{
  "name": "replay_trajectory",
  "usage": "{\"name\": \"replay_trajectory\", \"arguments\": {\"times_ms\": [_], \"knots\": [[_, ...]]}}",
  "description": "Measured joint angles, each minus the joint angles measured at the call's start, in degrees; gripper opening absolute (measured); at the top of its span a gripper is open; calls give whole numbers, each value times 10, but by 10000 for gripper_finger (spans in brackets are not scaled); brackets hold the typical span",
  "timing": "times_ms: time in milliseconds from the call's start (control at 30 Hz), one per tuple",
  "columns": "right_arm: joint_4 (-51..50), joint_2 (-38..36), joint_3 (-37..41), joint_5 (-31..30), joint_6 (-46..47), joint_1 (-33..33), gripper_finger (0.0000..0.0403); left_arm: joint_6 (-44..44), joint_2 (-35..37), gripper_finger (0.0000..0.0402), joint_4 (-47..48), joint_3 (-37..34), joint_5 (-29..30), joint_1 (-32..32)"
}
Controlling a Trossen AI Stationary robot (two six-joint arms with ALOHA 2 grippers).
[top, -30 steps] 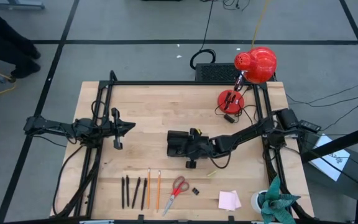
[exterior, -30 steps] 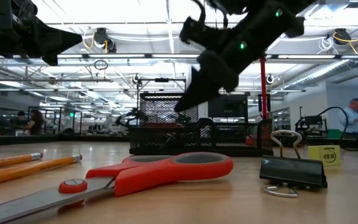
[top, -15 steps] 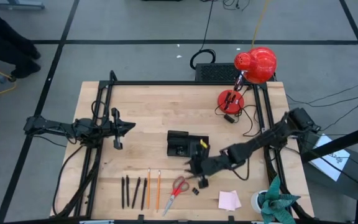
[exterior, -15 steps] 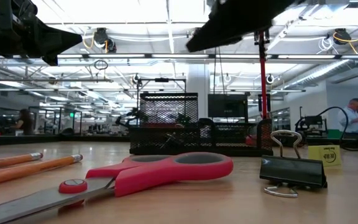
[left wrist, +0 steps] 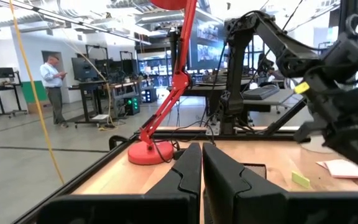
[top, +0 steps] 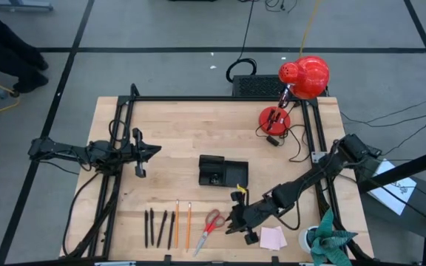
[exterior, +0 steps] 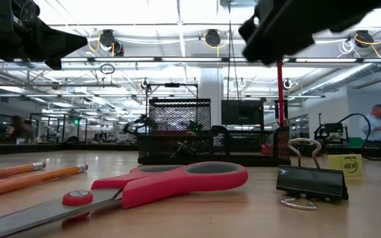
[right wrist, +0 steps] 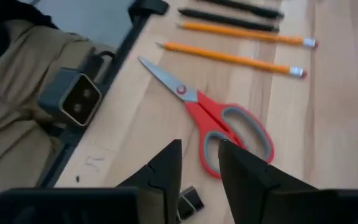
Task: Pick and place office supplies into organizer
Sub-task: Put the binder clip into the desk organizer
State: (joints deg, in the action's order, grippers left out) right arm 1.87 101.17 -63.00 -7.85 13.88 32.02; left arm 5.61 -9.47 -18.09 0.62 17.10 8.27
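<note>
- Right pincer (top: 234, 222) hovers over the clip (right wrist: 190, 200) beside the scissors (top: 212, 221), fingers slightly parted, holding nothing.
- Left pincer (top: 138, 153) waits closed at the surface's left.
- Widen, centre on the clip, descend straight, then carry it to the organizer (top: 223, 171).

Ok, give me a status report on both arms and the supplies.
Right claw over the clip, near the scissors, holding nothing. Left claw shut, parked at the table's left. Organizer unobstructed.
</note>
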Motion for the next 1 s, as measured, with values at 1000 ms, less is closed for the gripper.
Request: {"name": "replay_trajectory", "arguments": {"times_ms": [1000], "knots": [[-13,98,0,1,150,15,177,-6,0,24,3,0,0,0]]}}
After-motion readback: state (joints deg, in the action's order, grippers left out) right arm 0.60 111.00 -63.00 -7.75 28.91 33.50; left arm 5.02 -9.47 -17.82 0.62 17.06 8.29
